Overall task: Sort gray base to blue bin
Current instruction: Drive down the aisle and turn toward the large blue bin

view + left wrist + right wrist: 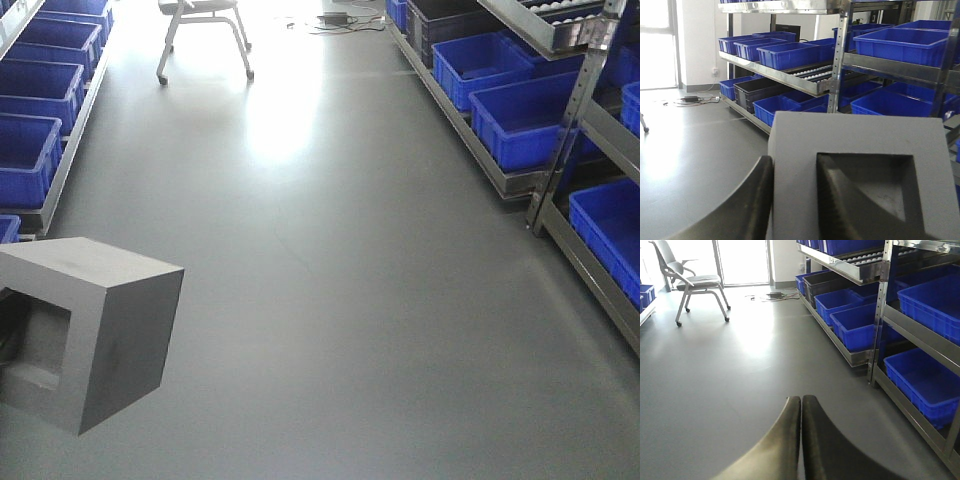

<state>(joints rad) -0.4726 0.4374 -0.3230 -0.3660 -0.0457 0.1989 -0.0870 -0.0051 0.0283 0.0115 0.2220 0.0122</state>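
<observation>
Your left jaws are clamping one wall of the gray base (865, 135), one finger (840, 200) sitting inside its square recess, holding it off the floor (330, 300). Your right jaws are pressing together on nothing, while a blue bin (520, 120) is sitting on the right-hand rack (497, 180), well apart.

The matte gray cube-shaped base (110, 320) hangs above the smooth gray floor (350, 300) at the aisle's near left. Bright-blue rectangular plastic bins (520, 120) sit on metal racks (556, 170) along both sides. A wheeled metal-framed chair (205, 25) stands behind, at the far end.
</observation>
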